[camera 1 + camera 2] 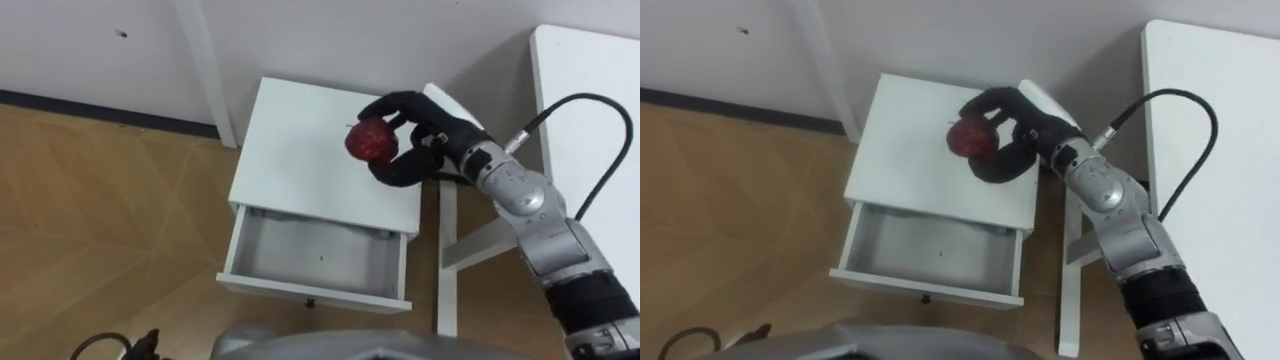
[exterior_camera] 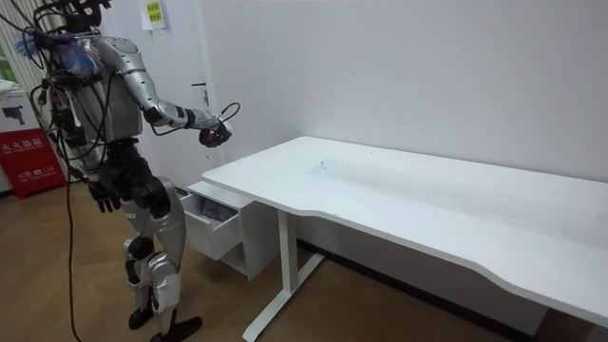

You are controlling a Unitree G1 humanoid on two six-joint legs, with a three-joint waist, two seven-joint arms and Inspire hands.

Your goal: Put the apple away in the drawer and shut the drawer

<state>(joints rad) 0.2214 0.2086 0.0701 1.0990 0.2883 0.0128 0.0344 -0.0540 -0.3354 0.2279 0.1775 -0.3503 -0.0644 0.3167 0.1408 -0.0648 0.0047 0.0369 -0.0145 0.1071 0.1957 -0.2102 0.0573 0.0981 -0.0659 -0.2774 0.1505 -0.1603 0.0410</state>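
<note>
Apple: the red apple is in the air above the right part of the cabinet top, touching nothing but the hand.
Right hand: the right hand reaches in from the right, fingers arched over the apple and thumb curled under it. This cupping hold looks meant to keep the round fruit from rolling out during the carry.
Left hand: the left hand hangs low at the robot's side in the room view. Its state cannot be told.
Drawer: the drawer is pulled out toward the robot, bare inside and open from above. It lies nearer than the apple and a little to its left.
Edges: the drawer's front wall and the cabinet top's near edge frame the opening.
Room: the desk leg stands just right of the cabinet, with the desk further right, so the forearm has little space on that side. The floor to the left is free.
Step judged: the apple is not yet placed, and closing the drawer comes after.
</note>
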